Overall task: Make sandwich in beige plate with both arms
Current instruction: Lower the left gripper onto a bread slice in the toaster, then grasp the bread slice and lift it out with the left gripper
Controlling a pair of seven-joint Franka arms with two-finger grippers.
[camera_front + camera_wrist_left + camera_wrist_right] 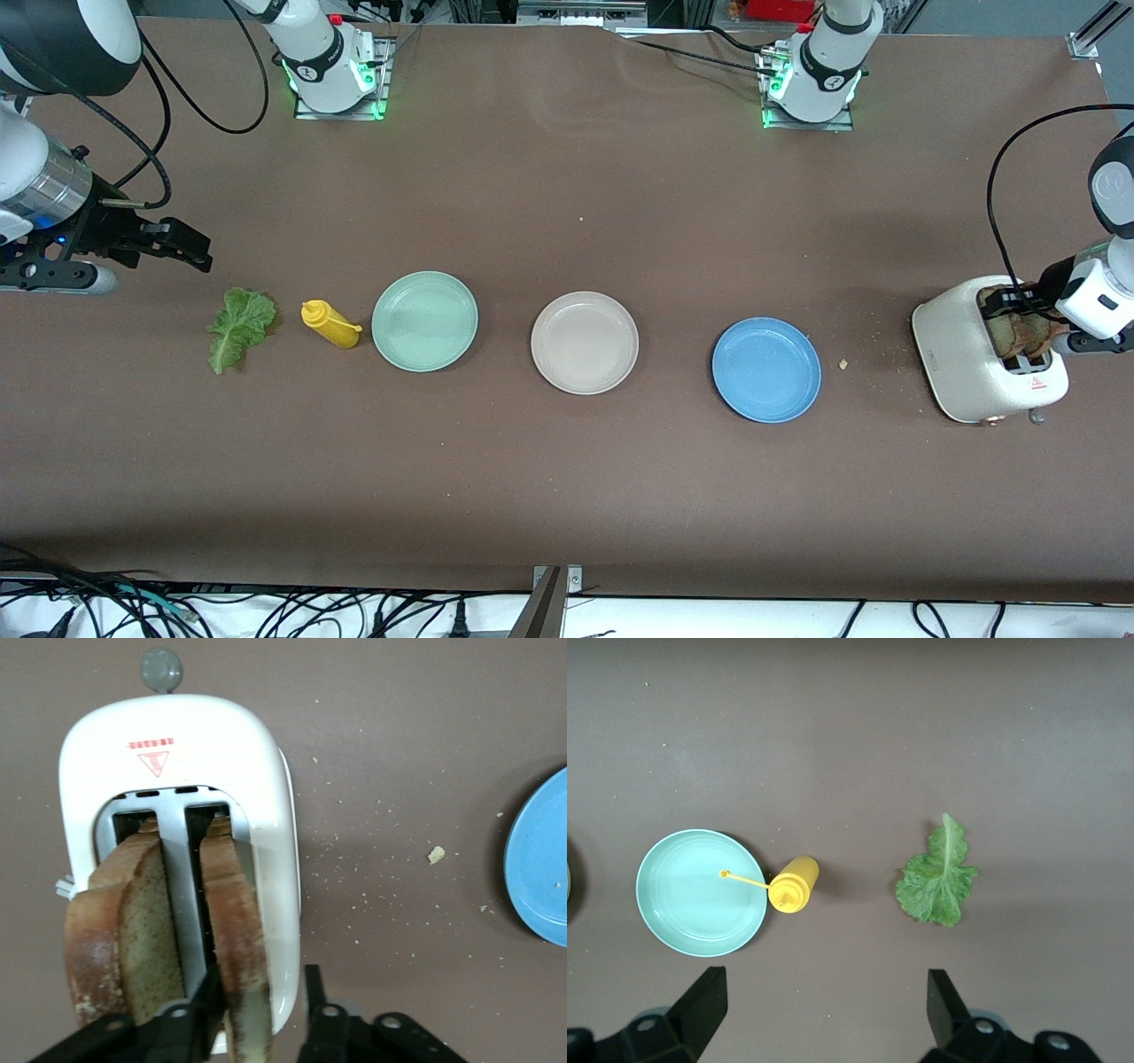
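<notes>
- Straddling one bread slice (237, 930) in the white toaster (266, 753), the left hand (257, 1014) has its fingers (202, 1001) on either side of it, narrowed but not visibly pinching
- Standing in the slot beside it is a second slice (124, 921)
- Spread wide, the right hand (824, 1010) waits over the worktop (567, 496) near the lettuce leaf (239, 326)
- Past the leaf sit a yellow bottle (330, 324) and a green plate (424, 320)
- Between green plate and blue plate (766, 369) lies the beige plate (585, 342)
</notes>
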